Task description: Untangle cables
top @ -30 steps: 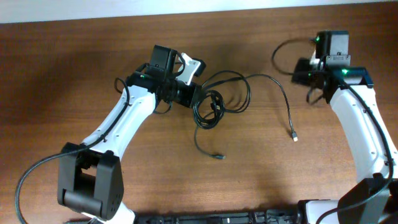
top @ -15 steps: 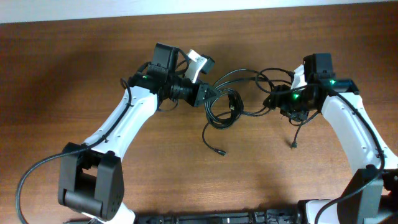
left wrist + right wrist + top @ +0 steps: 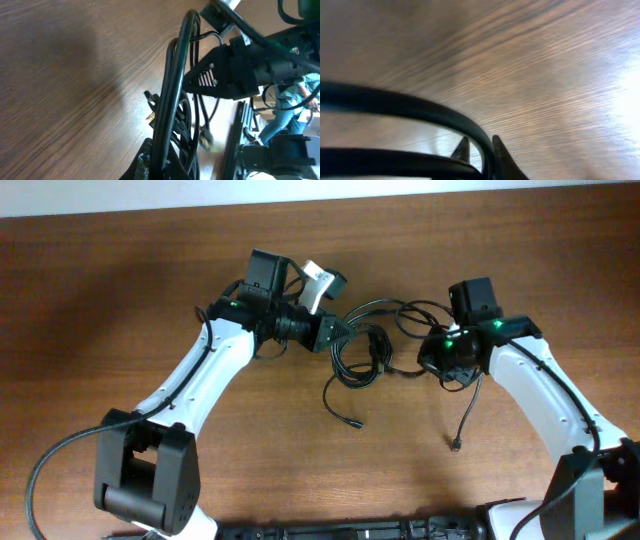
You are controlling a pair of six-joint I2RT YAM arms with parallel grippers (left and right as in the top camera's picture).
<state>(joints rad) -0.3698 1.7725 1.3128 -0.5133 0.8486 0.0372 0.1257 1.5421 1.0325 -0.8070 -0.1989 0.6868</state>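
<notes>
The cables (image 3: 362, 352) are thin black cords in a loose tangle at the table's middle, between my two arms. One plug end (image 3: 357, 423) trails toward the front, and another (image 3: 455, 445) lies further right. My left gripper (image 3: 336, 330) is shut on a bundle of strands at the tangle's left side. In the left wrist view the cords (image 3: 172, 90) run up out of the left gripper (image 3: 161, 167). My right gripper (image 3: 432, 360) is at the tangle's right side. In the right wrist view a cable (image 3: 420, 107) passes between the right gripper's (image 3: 482, 152) shut fingertips.
The brown wooden table (image 3: 120, 300) runs to a pale wall edge at the back. Thicker black robot wiring (image 3: 60, 455) loops by the left arm's base. The left wrist camera housing (image 3: 318, 280) sits just behind the tangle.
My right arm swung left from the back right corner to the tangle and shut on a cable. The right-hand plug end slid left and forward. My left gripper moved slightly right, dragging the tangle along.
</notes>
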